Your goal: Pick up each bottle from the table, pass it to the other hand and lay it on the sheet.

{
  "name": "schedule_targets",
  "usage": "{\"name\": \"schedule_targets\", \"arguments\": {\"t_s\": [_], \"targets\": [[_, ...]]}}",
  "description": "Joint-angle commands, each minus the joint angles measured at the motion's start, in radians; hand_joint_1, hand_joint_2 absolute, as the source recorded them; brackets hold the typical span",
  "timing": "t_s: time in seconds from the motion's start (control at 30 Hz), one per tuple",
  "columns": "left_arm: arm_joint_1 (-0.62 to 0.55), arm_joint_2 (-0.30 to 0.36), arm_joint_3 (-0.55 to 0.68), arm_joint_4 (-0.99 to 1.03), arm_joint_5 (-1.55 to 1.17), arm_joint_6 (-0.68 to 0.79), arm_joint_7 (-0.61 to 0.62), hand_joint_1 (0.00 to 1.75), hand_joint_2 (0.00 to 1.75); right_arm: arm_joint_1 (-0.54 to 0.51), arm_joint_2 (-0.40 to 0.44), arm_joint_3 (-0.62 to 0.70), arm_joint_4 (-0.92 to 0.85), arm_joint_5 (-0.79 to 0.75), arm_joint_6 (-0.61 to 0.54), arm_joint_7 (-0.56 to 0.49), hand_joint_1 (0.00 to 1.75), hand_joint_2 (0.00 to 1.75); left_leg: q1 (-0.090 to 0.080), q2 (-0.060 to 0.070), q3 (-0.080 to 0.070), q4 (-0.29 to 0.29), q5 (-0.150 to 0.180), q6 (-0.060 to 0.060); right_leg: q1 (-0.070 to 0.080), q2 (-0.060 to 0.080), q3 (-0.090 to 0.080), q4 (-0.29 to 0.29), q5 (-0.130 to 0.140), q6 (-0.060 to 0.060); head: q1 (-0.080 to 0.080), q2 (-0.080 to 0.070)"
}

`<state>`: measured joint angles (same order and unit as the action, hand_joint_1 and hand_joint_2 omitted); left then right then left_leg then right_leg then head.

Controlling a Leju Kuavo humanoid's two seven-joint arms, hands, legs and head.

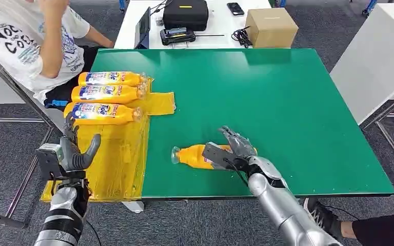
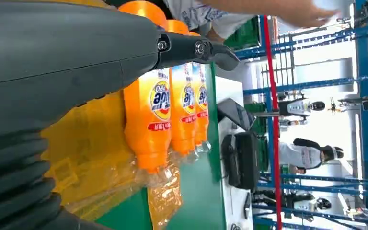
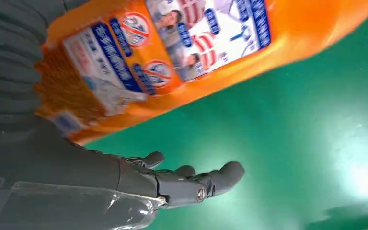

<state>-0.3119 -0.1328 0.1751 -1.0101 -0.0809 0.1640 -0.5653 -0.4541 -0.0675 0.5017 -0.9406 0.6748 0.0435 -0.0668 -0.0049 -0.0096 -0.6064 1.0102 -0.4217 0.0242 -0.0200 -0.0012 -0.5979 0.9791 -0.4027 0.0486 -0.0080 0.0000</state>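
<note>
Four orange bottles are in view. Three bottles (image 1: 107, 95) lie side by side on the yellow sheet (image 1: 114, 159) at the left edge of the green table (image 1: 287, 102), long axes left-right, caps to the right. The fourth bottle (image 1: 195, 156) lies on the table near the front edge, cap pointing left. The right hand (image 1: 233, 151) rests over it with fingers spread, not closed. The left hand (image 1: 74, 151) is open and holds nothing, over the sheet's front corner.

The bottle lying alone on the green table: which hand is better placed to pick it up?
The right hand: it is already at the bottle, fingers spread. The left hand hovers over the yellow sheet.
</note>
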Motion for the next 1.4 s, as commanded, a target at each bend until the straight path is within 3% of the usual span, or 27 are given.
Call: {"name": "schedule_targets", "arguments": {"t_s": [0.03,0.33,0.67,0.9,0.93,1.0,1.1,1.23,1.4], "targets": [[-0.071,-0.004,-0.012,0.120,0.006,-0.013,0.001,0.00,1.75,-0.105,-0.037,0.126,0.220,-0.010,0.030,-0.008,0.00,1.75,0.002,-0.002,0.003,0.000,0.000,-0.001,0.002,-0.003,0.005,-0.002,0.000,-0.002,0.000,0.000],[-0.125,-0.011,-0.037,0.212,0.008,-0.021,0.004,0.00,1.75,-0.167,0.008,0.226,0.383,-0.054,0.112,-0.052,0.00,1.75,0.001,-0.001,0.006,0.000,0.000,-0.001,0.001,-0.001,0.006,-0.001,0.001,-0.001,0.000,0.000],[-0.131,-0.011,-0.036,0.226,0.013,-0.022,0.004,0.00,1.75,-0.178,0.008,0.242,0.400,-0.052,0.118,-0.057,0.00,1.75,0.001,0.000,0.009,0.000,0.000,0.000,0.002,-0.001,0.009,-0.001,0.000,0.000,0.000,0.000],[-0.149,-0.018,-0.037,0.259,0.029,-0.028,0.000,0.00,1.75,-0.270,-0.013,0.357,0.460,-0.022,0.251,-0.058,0.03,1.75,0.002,-0.001,0.008,0.000,0.001,-0.001,0.002,-0.002,0.009,-0.002,0.001,-0.001,0.000,0.000],[-0.150,-0.020,-0.038,0.260,0.030,-0.031,-0.001,0.00,1.75,-0.283,-0.019,0.367,0.461,-0.022,0.267,-0.063,0.99,1.75,0.001,-0.001,0.008,0.000,0.001,-0.001,0.001,-0.002,0.008,-0.001,0.001,-0.001,0.000,0.000],[-0.152,-0.023,-0.036,0.259,0.038,-0.032,-0.004,0.00,1.75,-0.299,-0.029,0.386,0.462,-0.020,0.283,-0.056,1.71,1.75,0.001,-0.001,0.008,0.000,0.001,-0.001,0.001,-0.002,0.008,-0.001,0.001,-0.001,0.000,0.000],[-0.150,-0.024,-0.036,0.254,0.043,-0.033,-0.005,0.00,1.75,-0.301,-0.035,0.393,0.455,-0.041,0.279,-0.056,1.75,1.75,0.001,-0.001,0.008,0.000,0.001,0.000,0.001,-0.002,0.009,-0.002,0.001,-0.002,0.000,0.000],[-0.141,-0.025,-0.033,0.239,0.053,-0.033,-0.006,0.00,1.75,-0.273,-0.050,0.377,0.390,-0.103,0.189,-0.082,1.75,1.75,0.002,-0.001,0.008,0.000,0.000,-0.001,0.002,-0.003,0.009,-0.002,0.002,-0.003,0.000,0.000],[-0.137,-0.025,-0.033,0.235,0.054,-0.034,-0.006,0.00,1.75,-0.268,-0.053,0.379,0.378,-0.105,0.183,-0.081,1.75,1.75,0.001,-0.001,0.007,0.000,0.001,0.000,0.001,-0.001,0.007,-0.001,0.002,-0.003,0.000,0.000]]}}
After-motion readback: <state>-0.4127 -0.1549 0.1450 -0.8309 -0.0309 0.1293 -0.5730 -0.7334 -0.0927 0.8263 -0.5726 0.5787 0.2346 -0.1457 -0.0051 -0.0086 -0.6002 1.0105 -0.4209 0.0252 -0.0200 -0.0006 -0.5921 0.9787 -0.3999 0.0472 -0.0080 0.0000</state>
